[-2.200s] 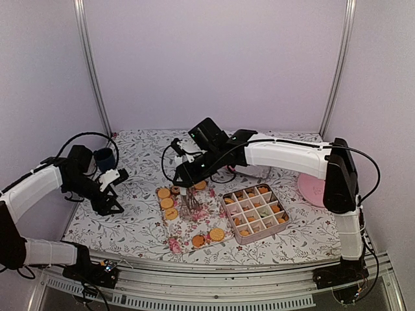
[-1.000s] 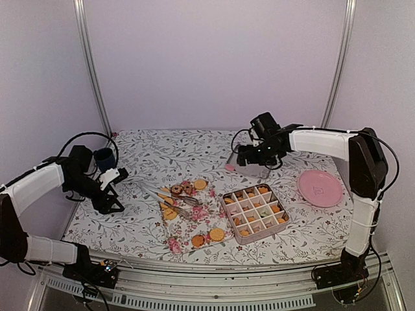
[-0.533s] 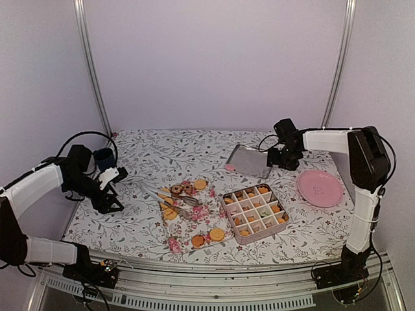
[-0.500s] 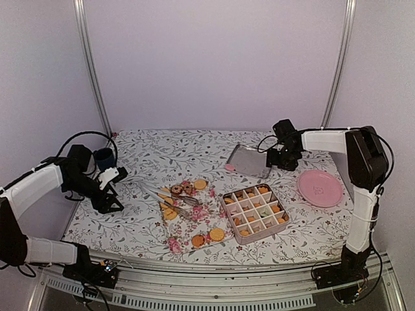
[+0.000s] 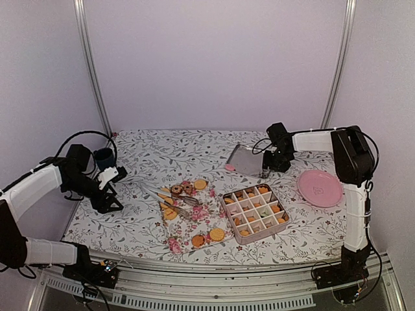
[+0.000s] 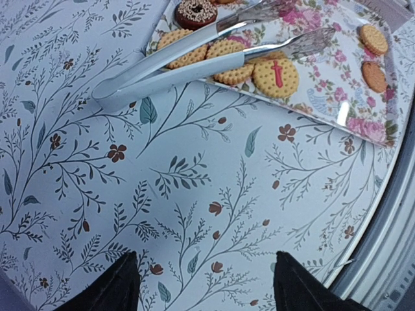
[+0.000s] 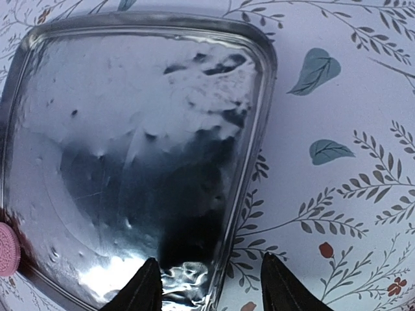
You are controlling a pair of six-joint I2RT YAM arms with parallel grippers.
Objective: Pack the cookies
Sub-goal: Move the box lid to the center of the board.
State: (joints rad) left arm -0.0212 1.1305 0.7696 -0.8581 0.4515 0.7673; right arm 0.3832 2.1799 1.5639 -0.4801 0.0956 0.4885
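Note:
Several tan cookies lie on a floral tray; in the left wrist view they lie by a brown sprinkled one. More cookies fill a pink compartment box. A lone pink cookie lies beside a silver lid; both also show in the right wrist view, the cookie left of the lid. My right gripper is open and empty, its jaws astride the lid's right rim. My left gripper is open and empty over bare cloth.
Metal tongs lie across the floral tray's left end. A large pink plate sits at the right. A dark blue cup stands at the far left behind my left arm. A flowered cloth covers the table.
My right arm left the tongs lying on the floral tray and swung right and back to the silver lid, then edged down onto its right rim. The left arm has barely moved.

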